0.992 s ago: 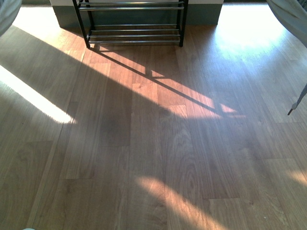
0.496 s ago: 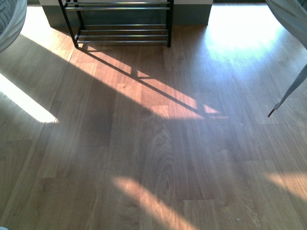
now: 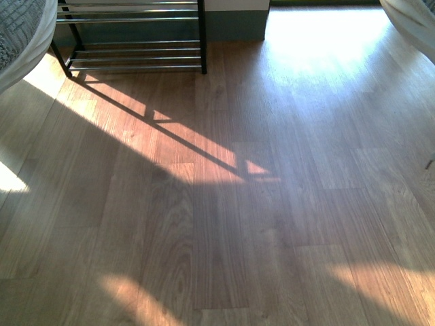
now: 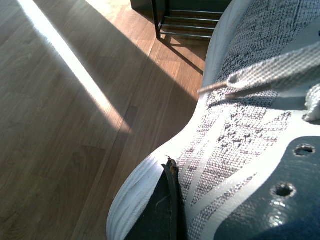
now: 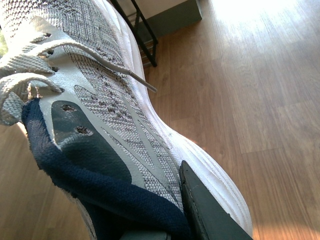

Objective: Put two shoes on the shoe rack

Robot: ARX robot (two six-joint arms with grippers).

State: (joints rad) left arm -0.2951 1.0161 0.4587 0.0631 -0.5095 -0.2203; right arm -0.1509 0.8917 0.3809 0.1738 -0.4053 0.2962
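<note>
Two grey sneakers hang above the wooden floor, one in each gripper. The left grey sneaker (image 3: 20, 34) shows at the front view's top left corner, the right grey sneaker (image 3: 411, 20) at its top right. My left gripper (image 4: 175, 195) is shut on the left sneaker (image 4: 250, 115), with a dark finger (image 4: 157, 210) pressed against its white sole. My right gripper (image 5: 170, 215) is shut on the right sneaker (image 5: 100, 100), one finger (image 5: 205, 210) outside against the sole by the navy collar. The shoe rack (image 3: 136, 47) stands at the far left, its silver bars bare.
A grey-green skirting base (image 3: 234, 24) runs behind the rack. The wooden floor (image 3: 224, 204) is crossed by bright sun stripes and the rack's shadow. The rack's black legs also appear as the shoe rack (image 4: 185, 22) and shoe rack (image 5: 145, 45) in the wrist views.
In the front view the rack now appears further to the left. More of the left sneaker shows. The lace dangling at the right edge has left the view.
</note>
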